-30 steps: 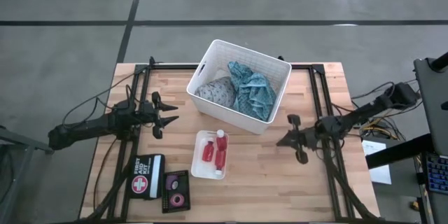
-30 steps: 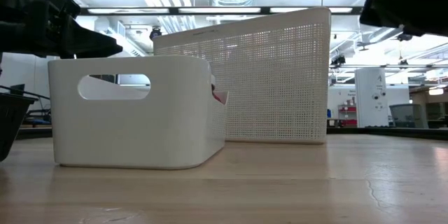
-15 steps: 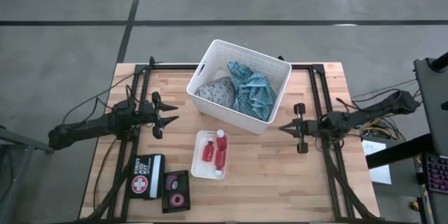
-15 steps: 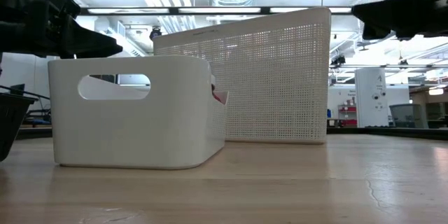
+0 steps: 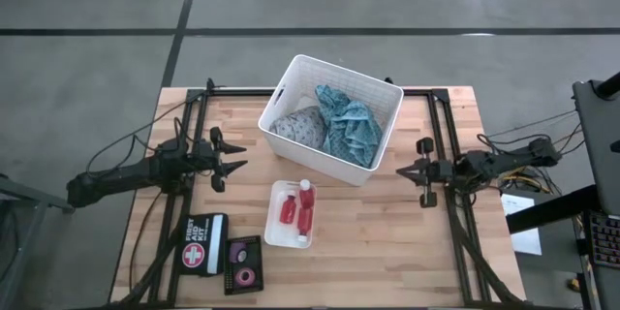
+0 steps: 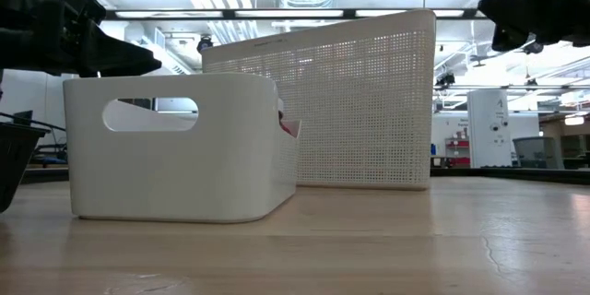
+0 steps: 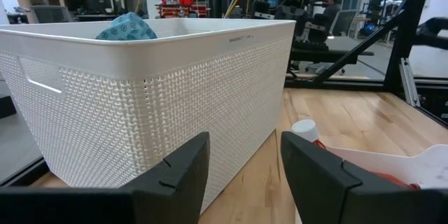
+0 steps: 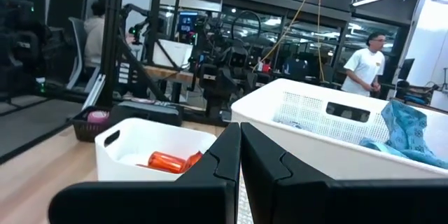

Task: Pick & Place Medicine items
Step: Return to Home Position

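Observation:
Red bottles (image 5: 304, 215) with white caps lie in a small white bin (image 5: 274, 221) near the table's middle. They also show in the right wrist view, red bottles (image 8: 166, 161). Pink tape rolls (image 5: 242, 275) sit in a dark tray (image 5: 231, 252) at the near left. My left gripper (image 5: 238, 165) hovers open, level, left of the bin, and points at the big white basket (image 5: 291, 85). My right gripper (image 5: 401, 171) hovers shut, right of the basket, and holds nothing.
The big white basket holds blue and grey cloths (image 5: 344, 121) and stands at the far middle. A first-aid box (image 5: 203, 242) lies beside the dark tray. Black frame rails (image 5: 448, 145) run along both sides of the table. People (image 8: 362, 66) are in the room beyond.
My right gripper has moved toward the table's far edge and a little toward the right edge. It has risen slightly and rolled about its own axis, and it has stayed shut. Nothing on the table has moved.

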